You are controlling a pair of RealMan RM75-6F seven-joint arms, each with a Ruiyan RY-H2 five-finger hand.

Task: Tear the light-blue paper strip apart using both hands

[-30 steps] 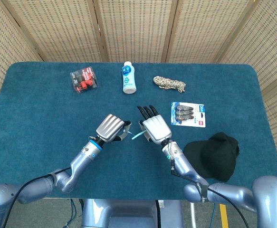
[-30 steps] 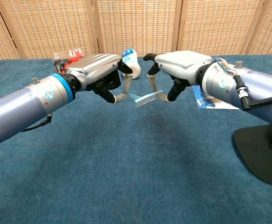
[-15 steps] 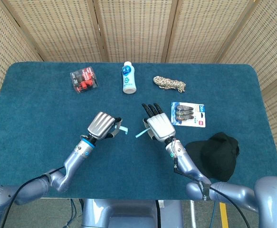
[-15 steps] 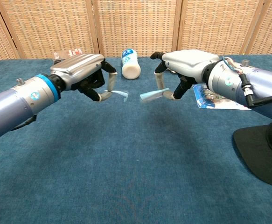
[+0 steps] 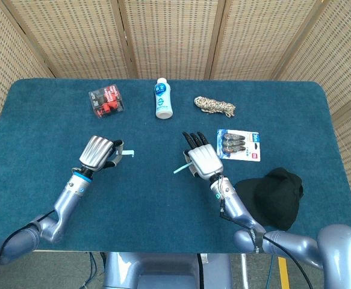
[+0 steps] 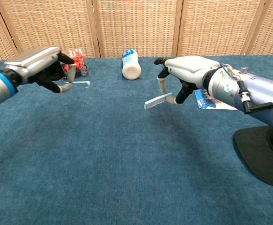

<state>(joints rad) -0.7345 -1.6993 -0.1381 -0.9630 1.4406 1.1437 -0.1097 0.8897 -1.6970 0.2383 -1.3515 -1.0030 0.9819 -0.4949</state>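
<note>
So the strip is in two pieces now. The left hand (image 5: 97, 152) pinches the short piece (image 6: 81, 83), which sticks out toward the middle. The right hand (image 5: 203, 161) pinches the longer piece (image 6: 158, 101), angled down to the left. The two hands are well apart, both held above the table (image 5: 37, 120).

Along the far side there's a white bottle (image 5: 162, 99) lying down with a blue label; I can't read the writing on it. Left of it is a red and black packet (image 5: 106, 101), text too small to tell. Right of the bottle sits a bundle of rope (image 5: 215, 106).

Near the right hand is a blister pack (image 5: 239, 145) with a blue card; the print on it is too blurry to read. A black cap (image 5: 270, 197) lies just below the pack.
</note>
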